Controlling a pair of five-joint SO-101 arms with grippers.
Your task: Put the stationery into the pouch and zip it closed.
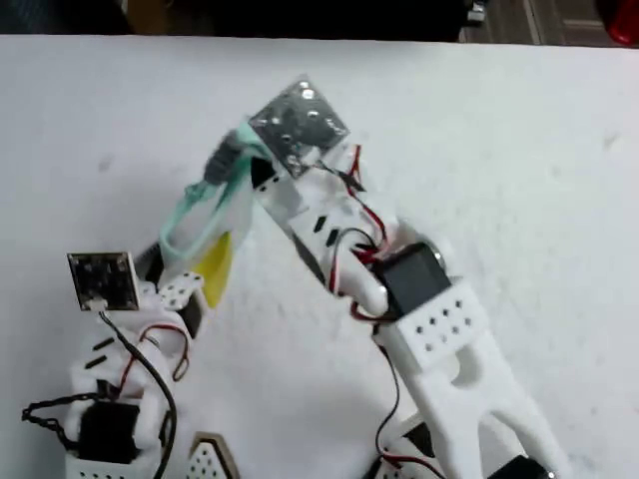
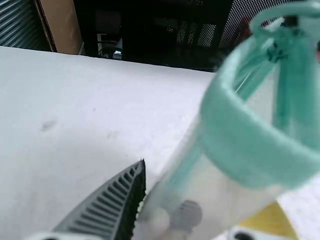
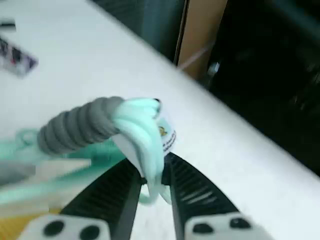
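Note:
A clear pouch (image 1: pixel 205 215) with teal trim hangs stretched between the two arms, above the left half of the white table. A yellow item (image 1: pixel 215 261) lies inside it near its lower end. My right gripper (image 1: pixel 255 165) holds the far end; its black fingers (image 3: pixel 107 197) are shut on the pouch's teal edge (image 3: pixel 150 150), beside a grey ribbed piece (image 3: pixel 75 127). My left gripper (image 1: pixel 195 289) is at the near end, and its grey finger (image 2: pixel 112 205) presses against the clear pouch wall (image 2: pixel 215 195) below the teal band (image 2: pixel 240 145). The yellow item (image 2: pixel 267 220) shows through the wall.
The white table (image 1: pixel 519 150) stretches free to the right and far side, ending at a dark edge at the back. A small coloured object (image 3: pixel 17 57) lies on the table away from the right gripper. Red and black cables (image 1: pixel 364 239) run along the right arm.

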